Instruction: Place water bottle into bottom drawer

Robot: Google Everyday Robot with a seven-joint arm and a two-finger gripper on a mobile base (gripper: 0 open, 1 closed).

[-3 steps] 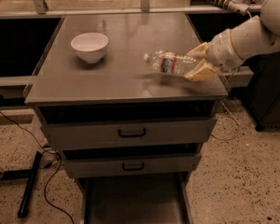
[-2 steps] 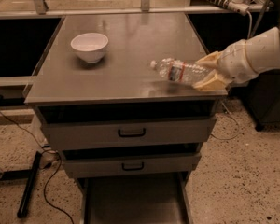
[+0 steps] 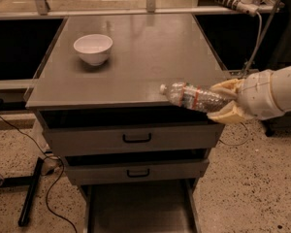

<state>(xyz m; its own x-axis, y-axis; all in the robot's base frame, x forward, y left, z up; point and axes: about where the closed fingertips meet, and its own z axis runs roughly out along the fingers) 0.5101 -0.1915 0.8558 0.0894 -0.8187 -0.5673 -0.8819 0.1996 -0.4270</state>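
The water bottle, clear crinkled plastic with a white cap and a reddish label band, lies level in the air with its cap pointing left, just past the cabinet top's front right edge. My gripper comes in from the right and its pale fingers are shut on the bottle's base end. The bottom drawer is pulled out below, a wide shallow grey tray with a bare floor, lower and to the left of the bottle.
A white bowl stands at the back left of the cabinet top. Two upper drawers with black handles are closed. Cables and a black stand leg lie on the floor at left. A dark unit stands at right.
My gripper has carried the bottle forward and down, from over the cabinet top to beyond its front right edge. Bowl and drawers have not moved.
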